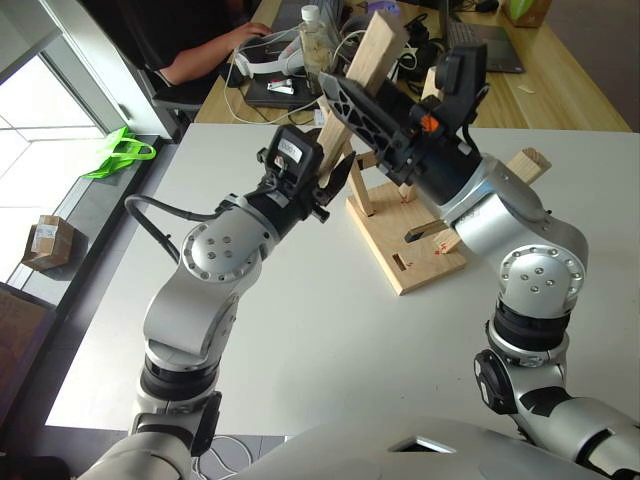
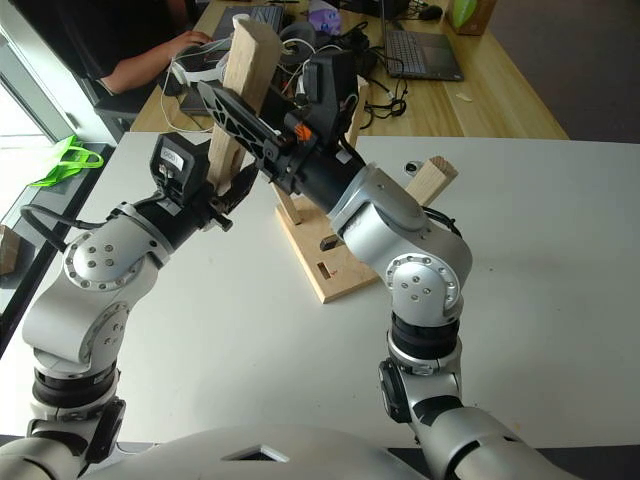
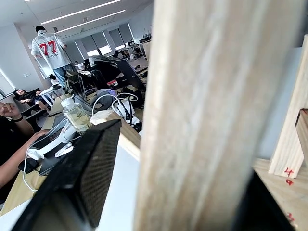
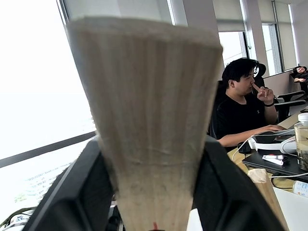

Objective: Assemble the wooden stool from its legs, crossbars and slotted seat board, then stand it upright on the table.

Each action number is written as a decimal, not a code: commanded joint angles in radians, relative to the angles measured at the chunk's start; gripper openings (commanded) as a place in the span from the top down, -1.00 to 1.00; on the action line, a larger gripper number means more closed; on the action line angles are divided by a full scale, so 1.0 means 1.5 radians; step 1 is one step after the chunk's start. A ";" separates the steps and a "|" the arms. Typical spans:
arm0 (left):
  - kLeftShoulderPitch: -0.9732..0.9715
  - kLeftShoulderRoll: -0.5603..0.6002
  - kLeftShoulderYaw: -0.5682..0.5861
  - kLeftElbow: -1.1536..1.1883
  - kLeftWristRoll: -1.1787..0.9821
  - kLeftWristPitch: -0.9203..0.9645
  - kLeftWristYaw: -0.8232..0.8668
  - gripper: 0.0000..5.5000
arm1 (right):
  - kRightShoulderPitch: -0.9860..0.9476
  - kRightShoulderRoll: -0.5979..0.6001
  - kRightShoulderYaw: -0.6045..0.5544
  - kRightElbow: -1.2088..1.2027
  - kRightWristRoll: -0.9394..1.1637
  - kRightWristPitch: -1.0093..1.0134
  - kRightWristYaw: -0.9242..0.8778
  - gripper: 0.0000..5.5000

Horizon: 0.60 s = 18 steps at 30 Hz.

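Pale, straight-grained wooden leg [image 2: 250, 55] (small red mark on it) is pinched by right gripper [image 2: 235, 118].

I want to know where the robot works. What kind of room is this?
Probably an open office or lab: a laptop sits on a wooden desk amid cables, and big windows line the wall.

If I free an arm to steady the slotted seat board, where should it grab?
Probably the near corner of the flat light-wood seat board, edge-on from the robot's left: it's bare, while upright legs crowd the far end. The right gripper holds the raised wooden leg.
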 commanded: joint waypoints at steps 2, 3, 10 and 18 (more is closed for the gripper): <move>0.060 0.112 -0.010 -0.051 -0.027 0.043 -0.103 0.13 | -0.008 0.000 -0.006 0.003 -0.019 -0.023 -0.010 0.26; 0.090 0.132 0.038 -0.075 -0.070 0.054 -0.146 0.13 | -0.008 -0.008 -0.001 0.003 -0.035 -0.028 -0.008 0.26; -0.058 0.117 0.468 -0.033 -0.573 0.091 -0.094 0.13 | 0.015 -0.052 0.065 -0.013 -0.159 -0.074 0.013 0.27; -0.154 0.129 0.370 0.015 -0.859 0.038 0.244 0.13 | 0.029 -0.077 0.148 -0.006 -0.272 -0.137 0.049 0.27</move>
